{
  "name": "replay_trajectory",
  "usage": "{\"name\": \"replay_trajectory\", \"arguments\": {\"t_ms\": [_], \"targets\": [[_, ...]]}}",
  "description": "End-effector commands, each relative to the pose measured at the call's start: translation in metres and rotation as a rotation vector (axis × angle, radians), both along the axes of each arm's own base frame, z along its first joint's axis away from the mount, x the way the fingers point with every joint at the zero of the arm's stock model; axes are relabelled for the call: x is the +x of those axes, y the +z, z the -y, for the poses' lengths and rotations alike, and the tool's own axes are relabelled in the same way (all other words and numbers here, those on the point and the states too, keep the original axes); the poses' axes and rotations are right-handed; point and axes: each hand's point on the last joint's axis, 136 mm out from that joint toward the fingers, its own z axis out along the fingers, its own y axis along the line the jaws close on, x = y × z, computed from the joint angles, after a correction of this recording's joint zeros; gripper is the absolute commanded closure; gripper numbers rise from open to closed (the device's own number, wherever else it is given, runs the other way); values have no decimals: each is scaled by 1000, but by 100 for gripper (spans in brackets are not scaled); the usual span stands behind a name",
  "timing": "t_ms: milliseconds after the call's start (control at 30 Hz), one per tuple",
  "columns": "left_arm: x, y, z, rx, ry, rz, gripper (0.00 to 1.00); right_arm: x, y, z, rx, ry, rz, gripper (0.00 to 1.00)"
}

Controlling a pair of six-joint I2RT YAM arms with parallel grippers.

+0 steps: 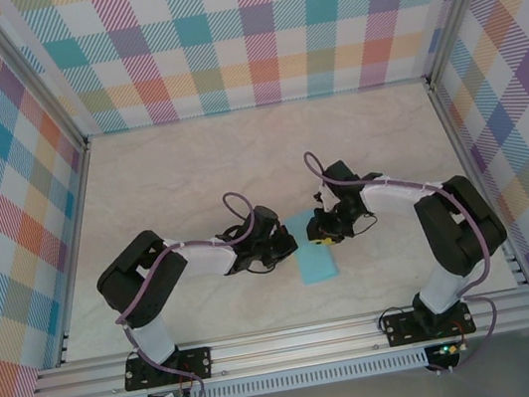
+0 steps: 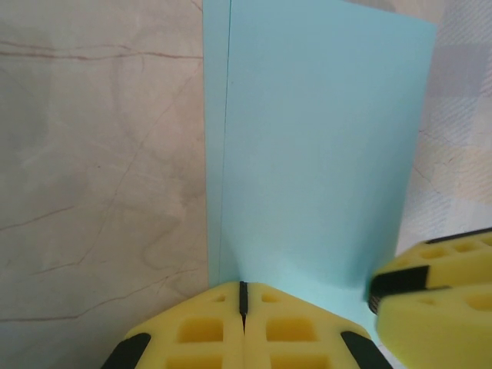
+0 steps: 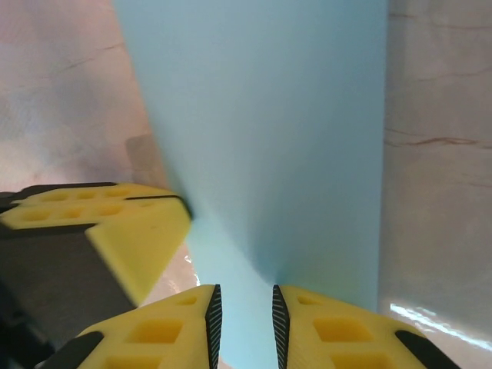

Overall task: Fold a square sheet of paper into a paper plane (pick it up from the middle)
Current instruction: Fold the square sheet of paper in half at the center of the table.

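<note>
Top view: folded light blue sheet of paper [image 1: 316, 266] lies flat on the marbled table [image 1: 172, 183], near the front edge, between the two arms. Left gripper [image 1: 290, 248] sits at its left edge and right gripper [image 1: 323, 237] at its right edge, both low over it

Left wrist: left gripper [image 2: 243, 304] is clenched, pads pressed together with no gap. The sheet [image 2: 323, 154] runs away from the tips, and a second layer shows as a thin strip along its left edge. The near edge meets the fingertips; can't tell if paper is nipped between them. Right gripper [image 2: 392, 288] comes in at lower right, touching the sheet

Right wrist: right gripper [image 3: 246, 307] has a narrow gap between its pads, not clamped, with blue paper [image 3: 269, 138] showing in the gap. Left gripper [image 3: 181, 211] is at left, tip against the sheet's edge
</note>
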Motion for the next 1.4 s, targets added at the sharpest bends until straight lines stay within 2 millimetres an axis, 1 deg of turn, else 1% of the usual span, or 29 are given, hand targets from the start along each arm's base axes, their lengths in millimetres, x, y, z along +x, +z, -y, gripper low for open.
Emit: {"name": "replay_trajectory", "arguments": {"t_ms": [0, 67, 300, 367, 433, 467, 533, 633, 700, 733, 767, 867, 967, 1100, 1167, 1233, 1267, 1367], "targets": [[-16, -28, -16, 115, -18, -62, 100, -2, -8, 2, 34, 6, -15, 73], [-16, -30, -16, 119, -18, -66, 100, -2, -14, 6, 34, -3, -24, 72], [-18, -35, -15, 126, -28, -80, 100, -13, -42, 17, -11, -9, -88, 71], [-18, -35, -16, 128, -28, -84, 100, -16, -46, 19, -23, -11, -100, 71], [-19, -35, -16, 128, -29, -85, 100, -17, -43, 20, -24, -12, -99, 70], [-18, -34, -15, 126, -31, -83, 100, -16, -38, 19, -20, -9, -92, 70], [-19, -33, -14, 126, -36, -81, 100, -13, -23, 15, 9, -2, -69, 70], [-18, -32, -14, 125, -40, -81, 100, -12, 7, 6, 93, 4, -20, 69], [-18, -32, -14, 124, -41, -80, 100, -16, 18, 4, 130, 5, -4, 67], [-18, -32, -14, 125, -42, -80, 100, -18, 20, 4, 139, 5, -4, 67], [-18, -32, -14, 125, -43, -79, 100, -21, 19, 4, 145, 3, -10, 67], [-18, -32, -12, 120, -45, -79, 100, -29, 9, 6, 144, -7, -37, 66], [-19, -32, -12, 120, -52, -80, 100, -34, -7, 8, 129, -13, -79, 65], [-19, -31, -13, 123, -53, -78, 100, -40, -32, 20, 46, -36, -115, 63], [-20, -30, -12, 120, -56, -78, 100, -42, -38, 23, 28, -40, -127, 63], [-19, -30, -12, 120, -57, -79, 100, -43, -38, 24, 24, -42, -125, 63], [-20, -31, -12, 121, -58, -80, 100, -43, -34, 24, 31, -43, -112, 62], [-20, -30, -12, 120, -61, -78, 100, -41, -16, 21, 74, -47, -49, 60]]}}
